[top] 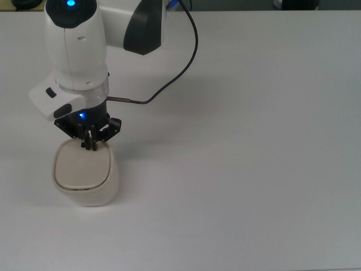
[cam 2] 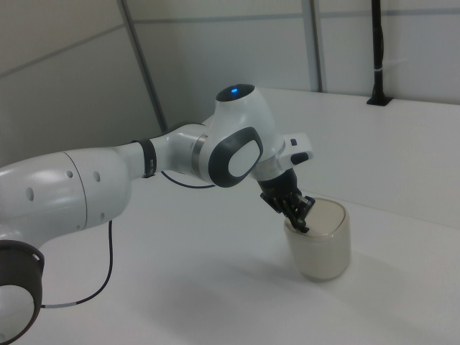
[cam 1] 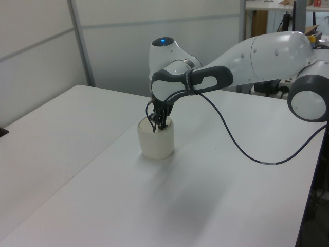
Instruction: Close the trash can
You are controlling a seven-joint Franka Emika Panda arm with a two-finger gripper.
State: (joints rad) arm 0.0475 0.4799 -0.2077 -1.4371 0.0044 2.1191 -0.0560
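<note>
- White table (top: 254, 169) carried only the task's thing; nothing stood in the way.
- Franka arm (cam 1: 257, 56) reached in from the left view's right, with a black cable (top: 180, 73) trailing off the wrist, well clear of the bin.
- Trash can (top: 84, 172) stood upright near the top view's left edge, its cream lid (top: 80, 166) apparently lying flat on the rim.
- Gripper (top: 89, 144) sat directly over the lid's far edge in the top view, fingers pinched together, grasping nothing, tips at or touching the lid; actual contact could not be told.
- Key relation: bin lay straight below the fingertips, lid centre slightly toward the top view's bottom.
- Judgement: the lid looked closed or nearly so; only a short downward press remained, if any.
</note>
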